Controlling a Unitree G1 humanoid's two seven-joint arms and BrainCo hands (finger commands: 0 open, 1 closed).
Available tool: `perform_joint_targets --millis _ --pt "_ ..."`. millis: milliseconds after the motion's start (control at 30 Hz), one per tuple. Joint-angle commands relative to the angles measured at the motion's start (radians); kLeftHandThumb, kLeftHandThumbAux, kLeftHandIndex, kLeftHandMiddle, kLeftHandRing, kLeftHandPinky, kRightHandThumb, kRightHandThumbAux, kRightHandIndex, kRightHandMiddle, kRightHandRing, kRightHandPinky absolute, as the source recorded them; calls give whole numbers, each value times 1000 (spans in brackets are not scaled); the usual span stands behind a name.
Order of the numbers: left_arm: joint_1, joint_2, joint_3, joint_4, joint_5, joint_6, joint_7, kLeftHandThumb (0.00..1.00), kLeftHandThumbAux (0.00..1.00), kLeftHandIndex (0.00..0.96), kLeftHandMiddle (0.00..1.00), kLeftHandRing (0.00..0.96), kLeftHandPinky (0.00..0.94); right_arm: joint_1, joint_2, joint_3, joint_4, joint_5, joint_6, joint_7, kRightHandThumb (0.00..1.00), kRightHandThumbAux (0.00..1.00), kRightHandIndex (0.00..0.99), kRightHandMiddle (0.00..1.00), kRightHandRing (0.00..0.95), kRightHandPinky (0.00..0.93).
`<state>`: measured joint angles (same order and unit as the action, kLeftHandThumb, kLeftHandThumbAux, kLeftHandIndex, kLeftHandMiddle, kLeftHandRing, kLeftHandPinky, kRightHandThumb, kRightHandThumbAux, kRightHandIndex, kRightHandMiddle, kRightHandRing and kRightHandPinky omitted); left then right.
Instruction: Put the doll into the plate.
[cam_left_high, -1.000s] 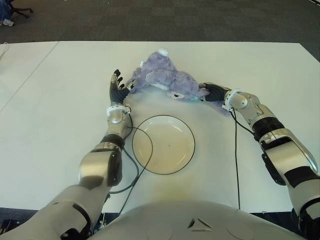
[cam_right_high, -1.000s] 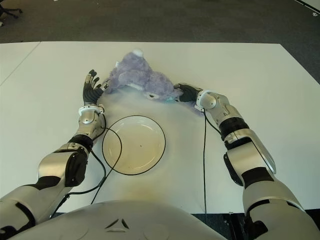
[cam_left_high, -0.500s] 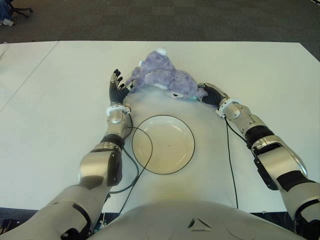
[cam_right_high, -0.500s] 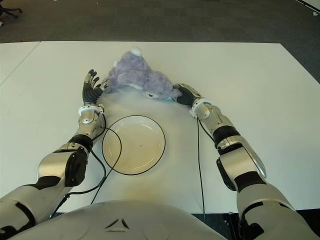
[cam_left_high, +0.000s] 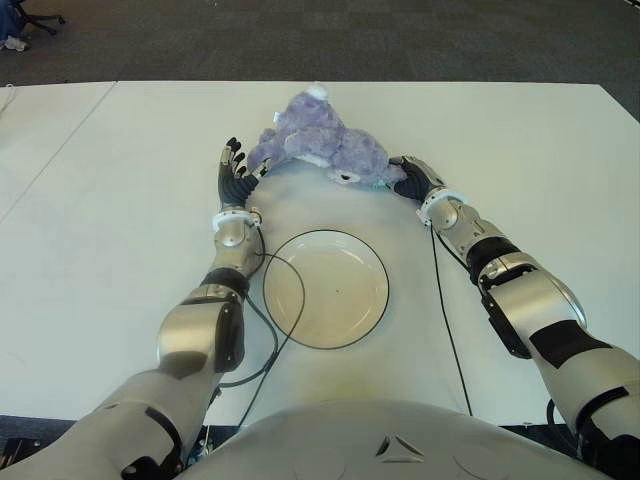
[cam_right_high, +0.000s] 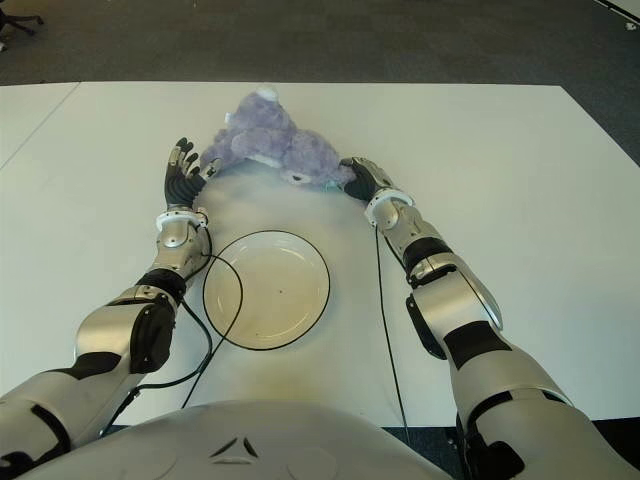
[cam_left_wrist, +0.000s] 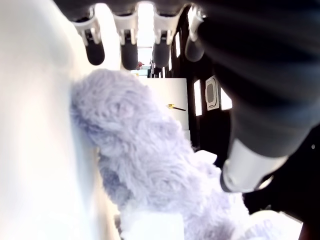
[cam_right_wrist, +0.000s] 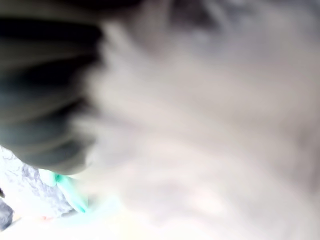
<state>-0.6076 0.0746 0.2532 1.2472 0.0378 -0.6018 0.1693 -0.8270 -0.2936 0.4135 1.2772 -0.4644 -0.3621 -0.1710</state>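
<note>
Doll (cam_left_high: 322, 148) now farther back, between spread left robot hand (cam_left_high: 233, 172) and pressing right robot hand (cam_left_high: 412, 175).

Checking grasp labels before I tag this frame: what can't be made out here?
- Right hand: its fingers are pressed into the doll; the eye views cannot settle whether they close on it, and the right wrist view is blurred fur.
- Doll's underside and face: hidden by its own body.
- Left hand: open beside the doll; contact with the fur is unclear in the left wrist view.
- Small teal bit by the doll: too blurred to identify.
</note>
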Motion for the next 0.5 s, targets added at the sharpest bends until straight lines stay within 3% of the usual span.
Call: perform_joint_targets --millis 33,267,500 --pt "172 -54 -6 93 -1 86 -10 92 749 69 98 106 126 -5 2 -26 52 3 75 33 697 717 441 814 821 806" --pt "174 -60 0 92 -7 81 -10 97 752 63 100 109 126 -46 -59 -107 -31 73 -3 122 695 718 440 822 833 823" --pt "171 -63 -2 91 -4 80 -1 98 748 65 103 112 134 -23 -84 -144 -132 105 -28 192 691 719 439 833 843 831"
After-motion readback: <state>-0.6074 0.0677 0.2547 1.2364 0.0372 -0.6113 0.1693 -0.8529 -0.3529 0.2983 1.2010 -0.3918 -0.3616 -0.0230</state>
